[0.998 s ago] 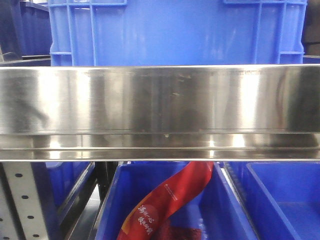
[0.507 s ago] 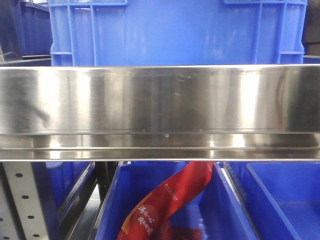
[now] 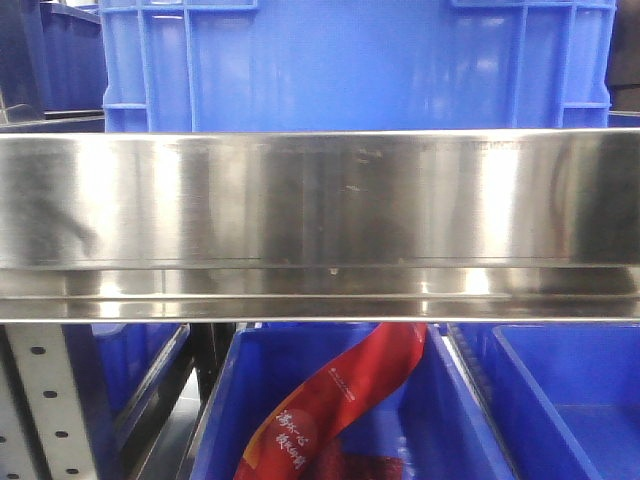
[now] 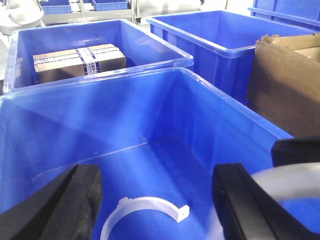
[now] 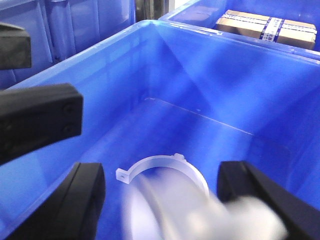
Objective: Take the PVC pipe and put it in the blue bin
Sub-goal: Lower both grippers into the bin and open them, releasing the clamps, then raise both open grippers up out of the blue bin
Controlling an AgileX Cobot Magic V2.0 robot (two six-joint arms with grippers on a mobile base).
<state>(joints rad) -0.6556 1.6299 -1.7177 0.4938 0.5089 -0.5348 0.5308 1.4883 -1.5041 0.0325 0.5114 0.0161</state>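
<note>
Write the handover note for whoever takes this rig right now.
Left end effector: open, empty, over the blue bin.
Right end effector: over the same bin, with a blurred white pipe piece between its fingers. Whether it is gripped or falling, I cannot tell.
Done: one white curved piece lies on the bin floor.
To do: confirm the blurred piece ends up in the bin, then look for more pipe. None shows elsewhere in these views.
The front camera shows only a steel shelf rail, bins and a red package, no arms.
</note>
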